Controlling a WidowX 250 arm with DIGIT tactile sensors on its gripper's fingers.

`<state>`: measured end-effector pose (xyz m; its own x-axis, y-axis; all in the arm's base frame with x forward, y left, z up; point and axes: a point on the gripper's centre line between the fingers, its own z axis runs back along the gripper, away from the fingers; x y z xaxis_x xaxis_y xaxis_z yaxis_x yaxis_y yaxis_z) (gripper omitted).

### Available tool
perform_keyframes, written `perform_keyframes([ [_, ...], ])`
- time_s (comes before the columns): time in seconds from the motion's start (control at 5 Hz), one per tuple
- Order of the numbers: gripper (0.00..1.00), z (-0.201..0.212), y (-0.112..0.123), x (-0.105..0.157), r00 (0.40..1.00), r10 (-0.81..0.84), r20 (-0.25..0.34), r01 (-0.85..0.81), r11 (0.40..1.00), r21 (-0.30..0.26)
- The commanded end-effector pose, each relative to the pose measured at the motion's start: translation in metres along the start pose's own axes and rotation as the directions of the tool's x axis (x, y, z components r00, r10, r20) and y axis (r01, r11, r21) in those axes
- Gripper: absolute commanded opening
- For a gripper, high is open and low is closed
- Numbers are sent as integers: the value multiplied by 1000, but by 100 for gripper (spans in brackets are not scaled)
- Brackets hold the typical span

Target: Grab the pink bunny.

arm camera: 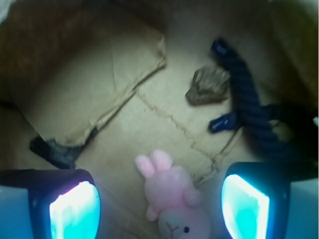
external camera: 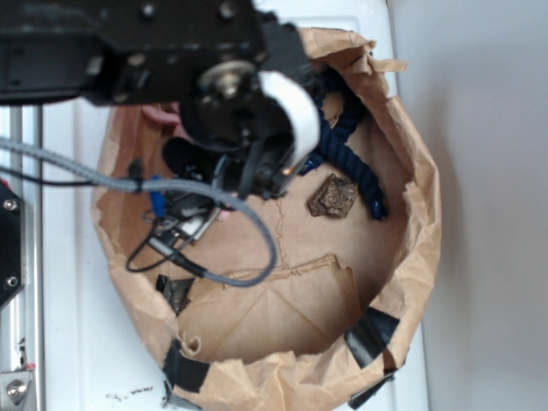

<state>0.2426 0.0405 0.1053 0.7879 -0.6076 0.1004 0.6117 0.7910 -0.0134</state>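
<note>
My claw hangs spread wide, empty, over the pink bunny; it looks soft and light, so I'd squeeze its plump body

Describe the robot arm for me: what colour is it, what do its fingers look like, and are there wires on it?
The arm is boxy black, with screw heads and a round metal hub. A white band wraps one joint. A grey braided cable loops off it, alongside thinner black wires and a short blue one. In the wrist view, the gripper has two black fingers faced with pale, glowing turquoise pads.
</note>
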Motion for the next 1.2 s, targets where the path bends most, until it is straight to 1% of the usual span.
perform_keyframes([
  [0.0, 100, -13, 8, -6, 999, 32, -27, -30, 998, 59],
  [0.2, 100, -37, 7, -12, 997, 7, -71, -4, 999, 51],
  [0.4, 100, -55, 1, -23, 995, -35, -96, 38, 999, 34],
  [0.6, 94, -64, -2, -25, 993, -27, -114, 32, 999, 36],
  [0.8, 0, -67, -2, -25, 994, -9, -113, 17, 997, 70],
  [1.0, 0, -54, -6, -19, 996, -6, -90, 12, 998, 69],
])
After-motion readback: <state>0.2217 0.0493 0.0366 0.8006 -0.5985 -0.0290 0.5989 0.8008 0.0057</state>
